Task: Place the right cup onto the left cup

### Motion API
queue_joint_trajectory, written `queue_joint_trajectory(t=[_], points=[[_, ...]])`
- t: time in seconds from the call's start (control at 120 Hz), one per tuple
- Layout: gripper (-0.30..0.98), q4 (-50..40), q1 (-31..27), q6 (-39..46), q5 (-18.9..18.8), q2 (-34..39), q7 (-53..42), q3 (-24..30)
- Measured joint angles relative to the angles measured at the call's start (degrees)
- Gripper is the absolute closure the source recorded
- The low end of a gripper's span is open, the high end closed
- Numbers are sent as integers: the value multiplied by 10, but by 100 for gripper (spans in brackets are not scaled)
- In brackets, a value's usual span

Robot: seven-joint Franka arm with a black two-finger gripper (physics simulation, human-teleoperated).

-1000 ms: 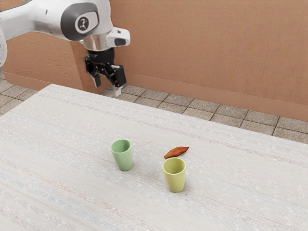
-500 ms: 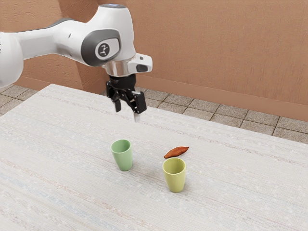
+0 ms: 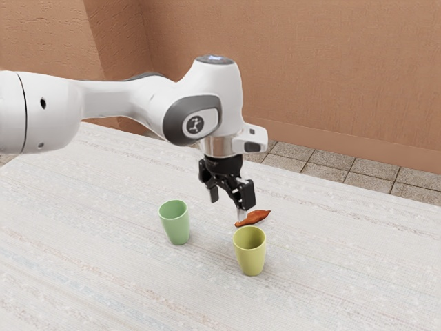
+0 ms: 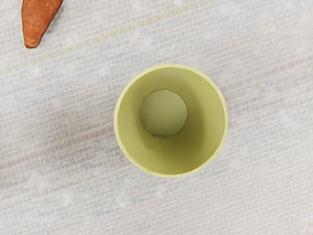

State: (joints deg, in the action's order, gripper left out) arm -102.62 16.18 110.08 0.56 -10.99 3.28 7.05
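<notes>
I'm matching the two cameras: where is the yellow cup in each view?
Exterior view: the yellow cup is just right of centre, lower half.
Wrist view: near the middle, its inner bottom visible.
Shared landmark: the reddish-brown object near it, cut off in the wrist view.

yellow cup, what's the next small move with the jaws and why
Probably ease the open jaws toward the yellow cup, lining up over its rim. It stands upright to the exterior view's right of the green cup, so it seems the one to lift; the jaws hold nothing and hang higher than its rim, toward the exterior view's left.
</notes>
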Motion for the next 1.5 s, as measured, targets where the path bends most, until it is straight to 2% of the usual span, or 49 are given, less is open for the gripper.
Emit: queue_joint_trajectory(t=[0.458, 0.783, 1.058, 1.142, 1.5], points=[[5, 11, 32, 66, 15, -78, 26, 8], [11, 60, 38, 77, 13, -147, 35, 2], [18, 73, 35, 80, 12, -176, 40, -4], [24, 73, 36, 80, 13, -178, 41, -5], [65, 76, 38, 76, 9, -177, 51, -9]])
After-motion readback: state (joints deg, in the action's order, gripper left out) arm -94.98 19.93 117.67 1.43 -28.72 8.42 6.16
